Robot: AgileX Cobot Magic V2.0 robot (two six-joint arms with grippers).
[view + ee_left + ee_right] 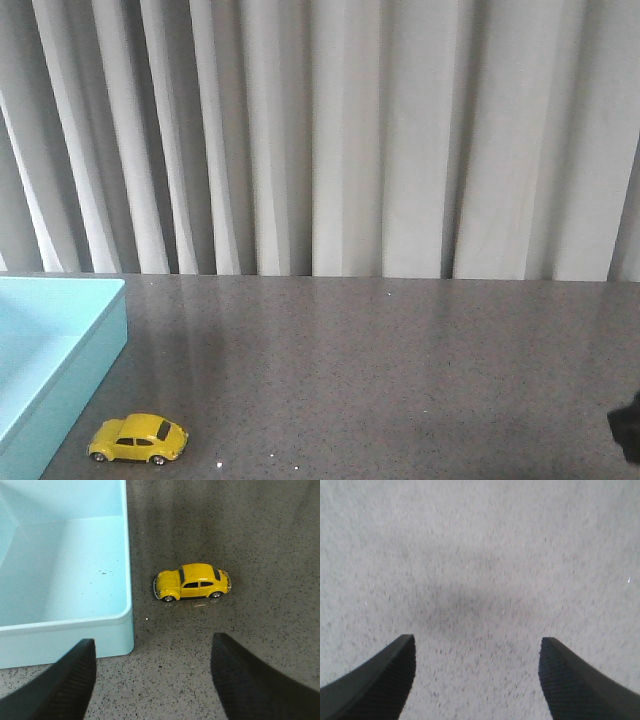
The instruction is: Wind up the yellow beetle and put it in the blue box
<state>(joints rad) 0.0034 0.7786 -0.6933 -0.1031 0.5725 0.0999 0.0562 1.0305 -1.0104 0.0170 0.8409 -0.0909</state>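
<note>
Left wrist view: yellow beetle [192, 583] beside blue box [128, 570], both grippers spread, empty.

The yellow beetle [138, 439] sits on the grey speckled table [400, 370] just beside the blue box [60, 345] (left edge), pale curtains [330, 130] behind

No text, label, brand, number or sign can be read in any view. The yellow beetle [192, 582] shows only plain paint and dark windows, and the blue box [65, 625] has smooth bare walls. The grey speckled table [420, 370] and the pale curtain [350, 130] behind it carry no writing.
</note>
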